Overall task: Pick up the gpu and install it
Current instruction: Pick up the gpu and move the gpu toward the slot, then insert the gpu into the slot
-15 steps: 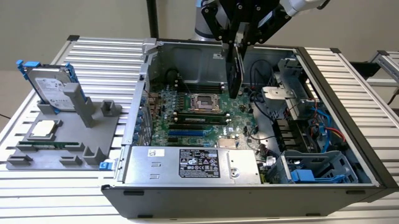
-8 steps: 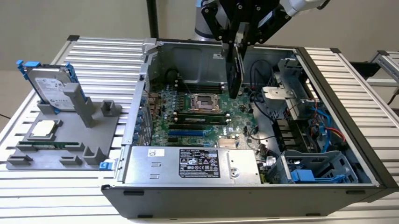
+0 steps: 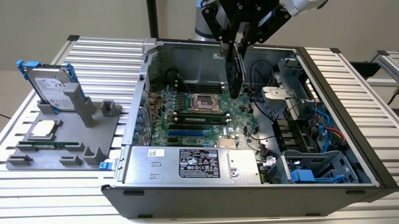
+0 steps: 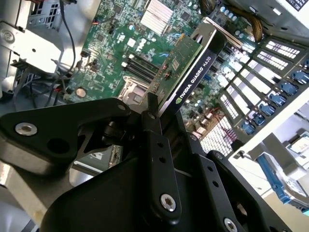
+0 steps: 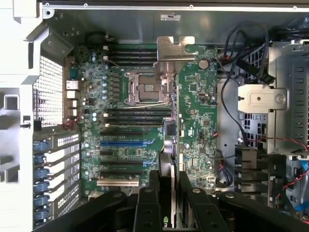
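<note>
Gripper point(image 3: 238, 41) closed on the gpu point(image 3: 236, 70), its two black fingers point(image 5: 147, 203) pressed against opposite faces of the card. The gpu hangs on end below the jaws, inside the opening of the computer case point(image 3: 237, 203) and over the motherboard point(image 3: 193, 116), close to the processor socket point(image 3: 203, 101). It appears to be in the air and is not seated, though whether its lowest corner touches anything cannot be told. In the second wrist view the green board and black cooler edge of the gpu point(image 4: 186, 67) project away from the gripper point(image 4: 155, 113). In the first wrist view the card is seen edge-on, with its silver bracket point(image 5: 175, 48) at the far end. The expansion slots point(image 5: 123, 143) lie to one side of the card (toward the perforated rear wall of the case), not beneath it. Probable hazards from this pose are as follows. A descent here would drive the bracket into the socket or the memory slots. Any tilt between card edge and slot would jam the connector. A narrow clamp on a long card may let it pivot or slip. The hard drive point(image 3: 48, 84) on its grey holder point(image 3: 68, 149) stands well apart, at the exterior view's left.
</note>
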`<state>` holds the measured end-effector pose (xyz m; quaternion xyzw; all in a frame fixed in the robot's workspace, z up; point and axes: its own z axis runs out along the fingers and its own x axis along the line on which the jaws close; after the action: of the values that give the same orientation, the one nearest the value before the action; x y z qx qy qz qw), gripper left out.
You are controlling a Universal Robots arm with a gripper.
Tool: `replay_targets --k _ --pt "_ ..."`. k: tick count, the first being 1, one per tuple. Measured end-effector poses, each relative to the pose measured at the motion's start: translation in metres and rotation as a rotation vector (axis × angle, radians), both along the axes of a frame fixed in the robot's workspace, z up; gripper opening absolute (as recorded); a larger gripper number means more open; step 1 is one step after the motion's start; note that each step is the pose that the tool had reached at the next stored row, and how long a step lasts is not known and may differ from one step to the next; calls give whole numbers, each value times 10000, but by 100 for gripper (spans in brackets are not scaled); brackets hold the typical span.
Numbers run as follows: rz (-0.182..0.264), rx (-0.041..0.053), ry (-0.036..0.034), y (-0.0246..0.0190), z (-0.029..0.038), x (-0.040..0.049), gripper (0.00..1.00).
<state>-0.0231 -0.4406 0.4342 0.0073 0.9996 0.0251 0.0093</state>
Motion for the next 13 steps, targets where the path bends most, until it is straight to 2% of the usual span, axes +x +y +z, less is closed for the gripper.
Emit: replay_targets --k 13 --pt "859 0 0 0 1 0 0"
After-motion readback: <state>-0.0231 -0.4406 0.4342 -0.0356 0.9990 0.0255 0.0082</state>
